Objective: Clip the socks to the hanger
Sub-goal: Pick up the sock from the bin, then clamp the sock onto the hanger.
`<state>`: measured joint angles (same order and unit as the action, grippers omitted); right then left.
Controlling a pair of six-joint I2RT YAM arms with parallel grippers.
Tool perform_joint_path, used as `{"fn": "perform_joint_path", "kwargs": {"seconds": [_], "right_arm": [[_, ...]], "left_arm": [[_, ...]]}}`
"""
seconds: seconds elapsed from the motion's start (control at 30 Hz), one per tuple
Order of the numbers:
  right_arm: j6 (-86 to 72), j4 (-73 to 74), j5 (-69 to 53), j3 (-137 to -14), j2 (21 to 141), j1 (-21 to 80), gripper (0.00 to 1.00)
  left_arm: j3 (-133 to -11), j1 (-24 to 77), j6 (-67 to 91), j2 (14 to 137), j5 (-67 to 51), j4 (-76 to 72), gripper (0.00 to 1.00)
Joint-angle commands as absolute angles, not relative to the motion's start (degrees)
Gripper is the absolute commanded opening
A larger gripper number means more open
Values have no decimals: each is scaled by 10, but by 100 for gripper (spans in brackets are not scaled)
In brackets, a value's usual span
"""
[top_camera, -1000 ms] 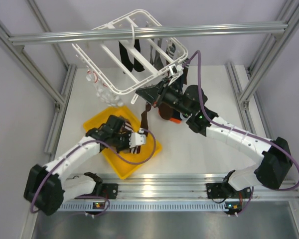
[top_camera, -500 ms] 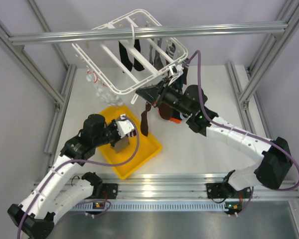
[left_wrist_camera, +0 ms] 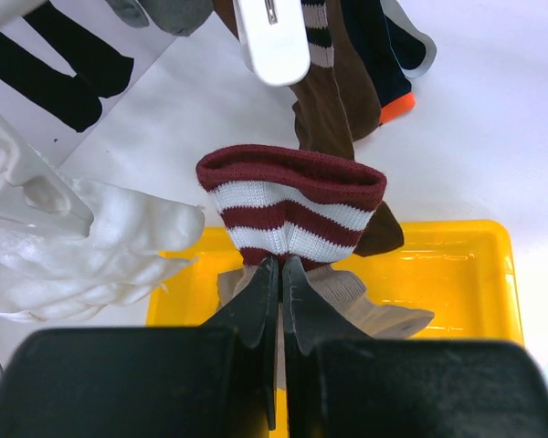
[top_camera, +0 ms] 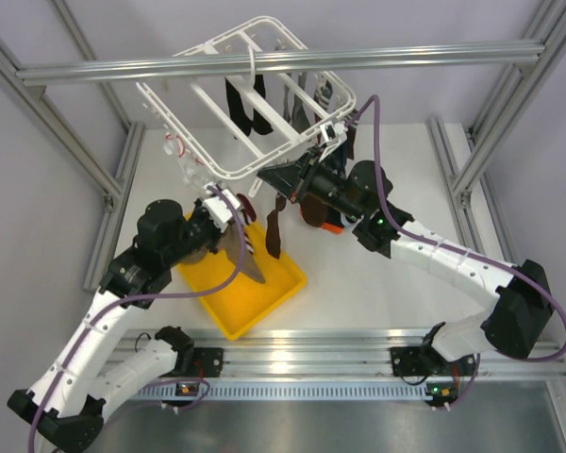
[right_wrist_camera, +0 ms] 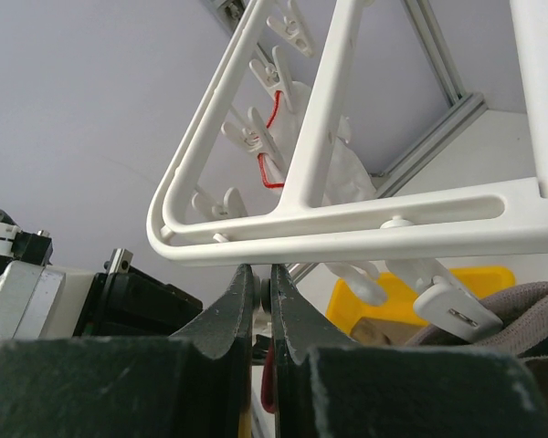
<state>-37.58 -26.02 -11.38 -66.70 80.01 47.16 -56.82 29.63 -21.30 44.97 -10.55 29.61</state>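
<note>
The white hanger (top_camera: 228, 175) hangs tilted from the top rail, with black socks (top_camera: 245, 109) clipped to it. My left gripper (top_camera: 234, 209) is shut on a maroon-and-white striped sock (left_wrist_camera: 292, 196), its jaws (left_wrist_camera: 280, 265) pinching the cuff above the yellow tray (left_wrist_camera: 457, 265). A dark brown sock (left_wrist_camera: 333, 100) dangles from a white clip (left_wrist_camera: 272, 36) just ahead. My right gripper (top_camera: 307, 165) sits under the hanger's near bar (right_wrist_camera: 347, 219). Its tips (right_wrist_camera: 261, 272) are shut on a small part below that bar.
A tan sock (left_wrist_camera: 384, 310) hangs from my left gripper with the striped one. A navy sock with an orange toe (left_wrist_camera: 393, 91) hangs from the hanger behind the brown one. A bunch of white clips (left_wrist_camera: 82, 246) hangs at the left. Aluminium rails frame the table.
My left arm has risen out of the yellow tray and swung up toward the hanger, carrying the striped sock. The right arm and the hanger have stayed still.
</note>
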Motion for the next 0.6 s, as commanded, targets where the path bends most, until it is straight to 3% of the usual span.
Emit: {"fn": "perform_joint_path", "kwargs": {"seconds": [0.0,0.57], "right_arm": [[-372,-282,-71,-687,799,454,0],[-368,-273,-69,-681,798,458,0]], "left_arm": [[-591,296,-192,455,-99,258,0],[-613,297,-199,461,-110,228,0]]}}
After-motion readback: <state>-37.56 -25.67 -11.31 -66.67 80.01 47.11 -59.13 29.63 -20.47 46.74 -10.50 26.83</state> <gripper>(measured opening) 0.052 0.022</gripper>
